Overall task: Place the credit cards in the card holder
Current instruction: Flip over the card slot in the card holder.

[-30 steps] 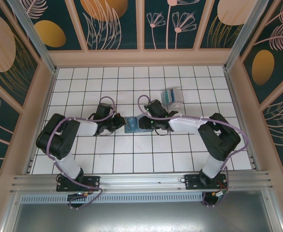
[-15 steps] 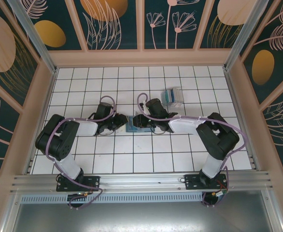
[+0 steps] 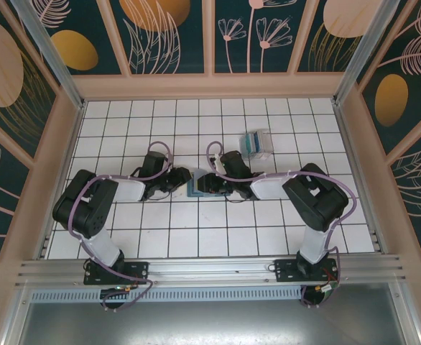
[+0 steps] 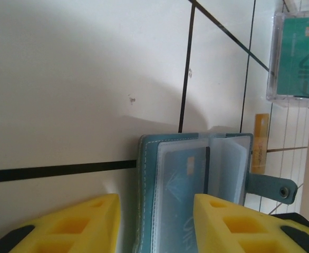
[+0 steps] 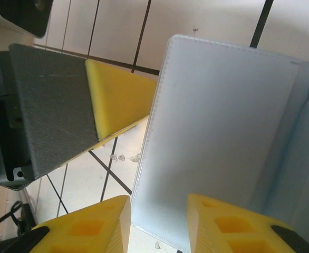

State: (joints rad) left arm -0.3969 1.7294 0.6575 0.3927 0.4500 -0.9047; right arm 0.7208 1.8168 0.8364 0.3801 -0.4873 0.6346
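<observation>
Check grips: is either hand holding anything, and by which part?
Nothing looks clamped. The left hand is open astride the near edge of the wallet. The right hand is open, with the corner of a clear sleeve between its fingers.

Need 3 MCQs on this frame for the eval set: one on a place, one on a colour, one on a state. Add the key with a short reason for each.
1. Where is the tan-orange card?
A) in a sleeve of the card holder
B) on the table beside the card holder
C) held by the left gripper

2. What colour are the fingers of the left gripper and the right gripper?
A) yellow
B) red
C) white

3. The card holder is:
A) snapped shut
B) open, clear sleeves showing
C) face down, outer side up

Key:
1 B, the left wrist view shows it flat on the tiles next to the holder.
2 A, both wrist views show yellow fingers.
3 B, a teal card shows through one sleeve.
</observation>
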